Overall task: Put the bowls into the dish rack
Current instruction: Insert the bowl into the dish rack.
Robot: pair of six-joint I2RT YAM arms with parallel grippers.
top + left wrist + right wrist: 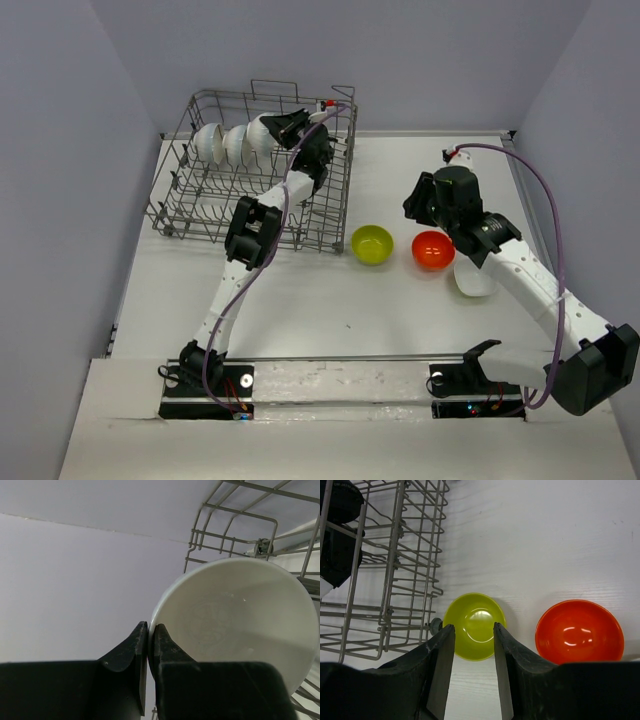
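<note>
Pale table [330,300], lavender walls [60,150]; left gripper [148,634] pinches a white bowl [235,615], right gripper [474,635] spread.

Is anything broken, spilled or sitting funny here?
Nothing stands out. The grey wire dish rack holds two white bowls on edge, and the left gripper pinches a third white bowl by its rim there. The yellow-green bowl and orange bowl sit upright on the white table, whole, with nothing spilled.

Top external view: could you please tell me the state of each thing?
Dish rack: part-loaded.
Racked white bowls: two, on edge.
Held white bowl: gripped by rim.
Left end effector: shut on held white bowl.
Right end effector: open, empty.
Yellow bowl: upright, empty.
Red bowl: upright, empty.
Table white bowl: partly hidden.
</note>
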